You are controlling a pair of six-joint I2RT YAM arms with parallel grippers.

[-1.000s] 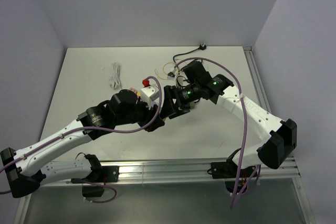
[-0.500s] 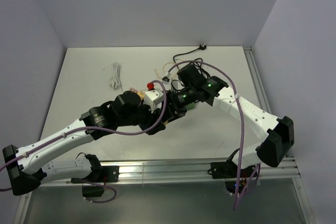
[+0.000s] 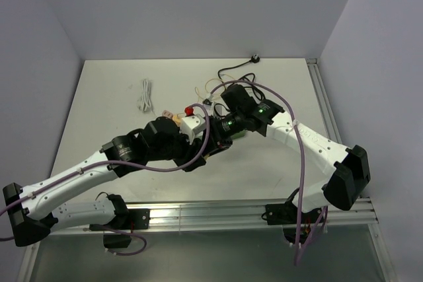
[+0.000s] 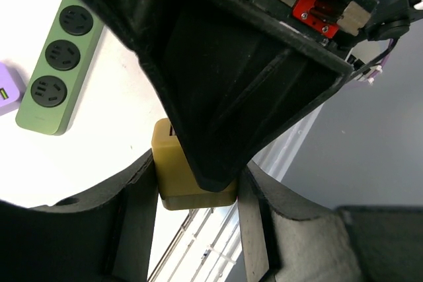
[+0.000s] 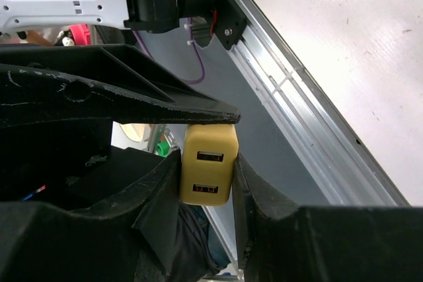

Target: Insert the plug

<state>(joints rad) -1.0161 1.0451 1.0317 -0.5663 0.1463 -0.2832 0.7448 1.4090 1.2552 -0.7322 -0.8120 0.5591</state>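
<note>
1. Pale lilac walls close in a white desk (image 3: 106, 97) on three sides, and both arms reach in from its near edge to meet over the middle.
2. At that meeting point, the yellow plug (image 4: 180, 177) is held up off the desk between the two arms.
3. The left end effector (image 4: 195, 173) is clenched on the yellow plug, with one black finger pressed against each side of the block.
4. The right end effector (image 5: 206, 163) is clamped on the same plug from the opposite direction. Its fingers (image 5: 158, 196) flank the end face, which shows two USB slots.
5. In the left wrist view, the right arm's finger covers the upper part of the plug.
6. A green power strip (image 4: 61, 64) lies flat on the desk, apart from the plug, with three round sockets visible.
7. A coiled white cable (image 3: 144, 95) lies toward the far-left part of the desk.
8. A black cord (image 3: 231, 67) runs to the far edge.
9. A small white block (image 3: 192, 122) with a red part beside it sits near the middle, mounted on the left wrist.
</note>
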